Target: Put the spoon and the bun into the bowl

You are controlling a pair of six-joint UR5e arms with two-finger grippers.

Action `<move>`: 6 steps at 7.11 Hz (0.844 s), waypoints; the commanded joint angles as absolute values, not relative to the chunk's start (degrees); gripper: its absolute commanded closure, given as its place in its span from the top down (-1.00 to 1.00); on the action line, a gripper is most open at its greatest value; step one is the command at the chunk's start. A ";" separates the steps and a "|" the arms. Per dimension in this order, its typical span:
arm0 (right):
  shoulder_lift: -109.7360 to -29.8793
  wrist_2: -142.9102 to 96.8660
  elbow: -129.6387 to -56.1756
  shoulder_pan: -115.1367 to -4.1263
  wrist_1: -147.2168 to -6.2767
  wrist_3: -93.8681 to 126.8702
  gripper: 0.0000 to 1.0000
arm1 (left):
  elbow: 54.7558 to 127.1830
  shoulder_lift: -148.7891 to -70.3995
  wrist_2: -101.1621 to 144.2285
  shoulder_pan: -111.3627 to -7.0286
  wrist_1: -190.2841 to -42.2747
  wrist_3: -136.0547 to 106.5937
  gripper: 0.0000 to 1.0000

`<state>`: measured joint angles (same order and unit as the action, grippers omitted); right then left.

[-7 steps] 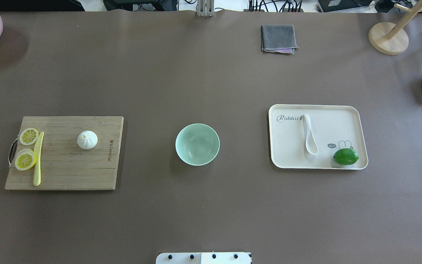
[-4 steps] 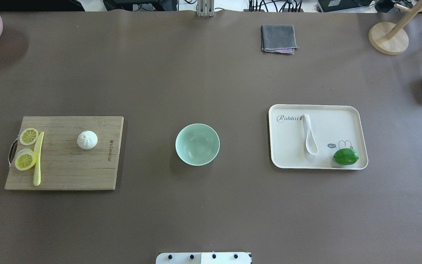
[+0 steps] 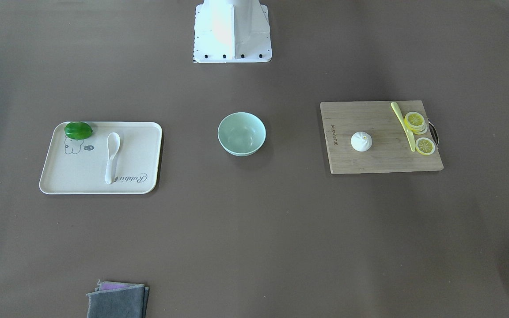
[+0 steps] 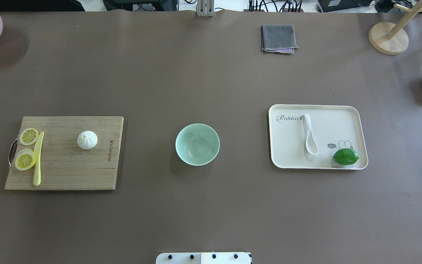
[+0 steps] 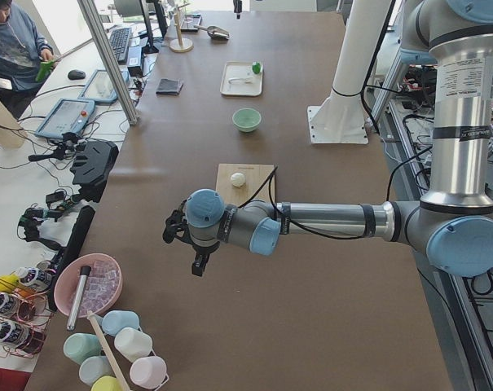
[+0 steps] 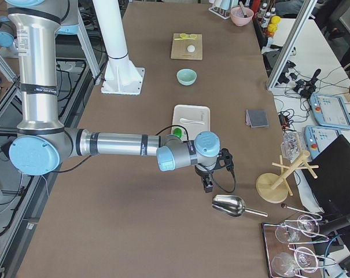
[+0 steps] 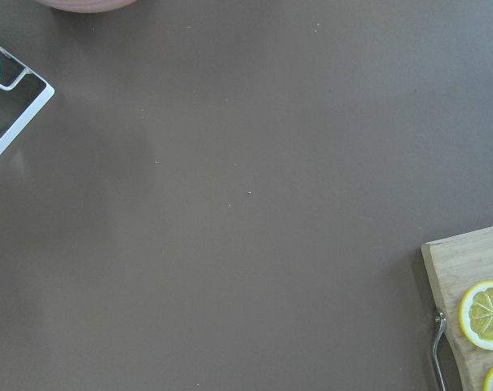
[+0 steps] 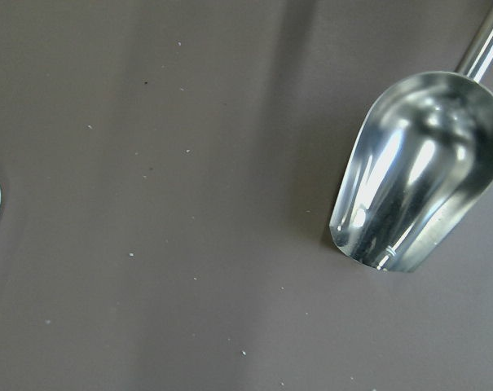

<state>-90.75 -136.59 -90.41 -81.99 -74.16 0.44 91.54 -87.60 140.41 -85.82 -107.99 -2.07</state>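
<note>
A: Lying where, the spoon [image 4: 309,135] and the bun [image 4: 87,139]?

B: Spoon on the cream tray [image 4: 343,117] beside a lime [image 4: 345,156]; bun on the wooden cutting board [image 4: 68,168]. The mint bowl [image 4: 197,144] stands between them.

A: Grippers?

B: The left gripper [image 5: 199,264] hangs beyond the board, the right gripper [image 6: 208,184] near a metal scoop [image 6: 229,205]. Parted or clenched, I cannot tell.

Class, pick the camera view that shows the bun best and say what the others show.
Overhead exterior: the bun is largest there, pleats clear. Front-facing shows it nearly as well. The side views give a tiny white blob; the wrist views miss it.
</note>
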 commanded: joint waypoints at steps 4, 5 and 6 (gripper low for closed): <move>-83.53 -131.01 -98.79 -61.84 -74.00 33.07 0.96 | 91.14 -87.54 140.71 -83.67 -110.38 -2.80 0.96; -81.50 -127.48 -98.79 -57.09 -73.39 38.27 0.96 | 91.14 -87.54 140.71 -83.24 -110.48 -3.42 0.96; -81.30 -125.53 -98.44 -53.21 -70.17 42.67 0.93 | 91.23 -87.63 140.71 -82.97 -110.57 -3.43 0.96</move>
